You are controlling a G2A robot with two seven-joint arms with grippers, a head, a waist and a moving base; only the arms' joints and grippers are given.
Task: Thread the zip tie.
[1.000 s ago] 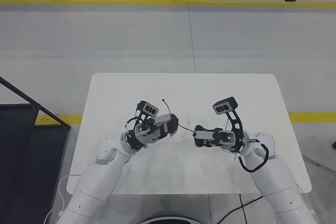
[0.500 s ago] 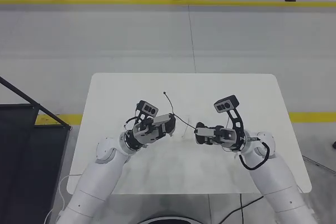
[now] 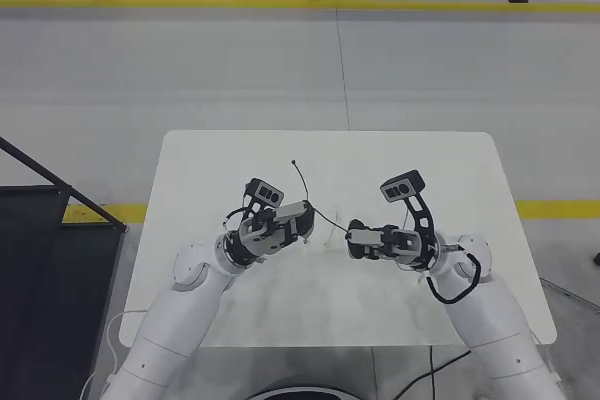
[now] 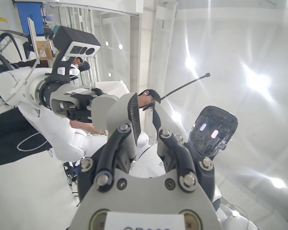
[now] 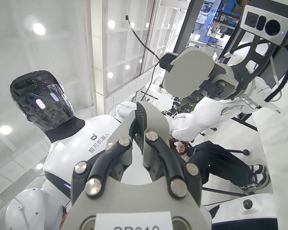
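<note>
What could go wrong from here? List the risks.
1. The right jaws pinch only the thin tail of the zip tie at their tips; a tug could pull it free.
2. The head stands free past the left jaws, unheld, so it may swing aside as the tail is bent toward it.
3. Left jaws and right jaws sit close together above the table; looping the strap could knock them together.

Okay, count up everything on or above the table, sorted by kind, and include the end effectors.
Zip tie: 1
End effectors: 2, the left end effector and the right end effector
Table: 1
Total: 4
</note>
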